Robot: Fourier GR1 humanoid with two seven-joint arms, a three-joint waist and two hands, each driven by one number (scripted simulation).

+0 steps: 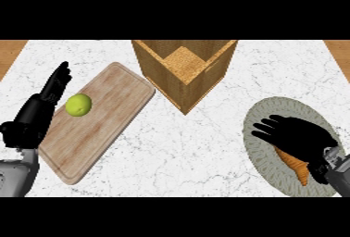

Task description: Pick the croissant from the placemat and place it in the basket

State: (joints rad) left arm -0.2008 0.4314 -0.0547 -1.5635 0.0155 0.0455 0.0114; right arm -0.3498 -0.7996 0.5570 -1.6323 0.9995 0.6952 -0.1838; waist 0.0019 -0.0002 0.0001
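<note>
Right hand (301, 135), fingers spread, covers croissant (295, 165) lying diagonally on placemat (262, 159), tip near-right.

My right hand (295, 134) is over the wide end of the croissant (295, 165), fingers spread and fairly straight, hiding part of it. The croissant lies on the grey oval placemat (258, 150) on the marble counter (198, 152). The wooden basket (165, 79) stands at the far middle. My left hand (40, 107) rests open at the left edge, beside a cutting board (96, 134) carrying a lime (78, 104).
</note>
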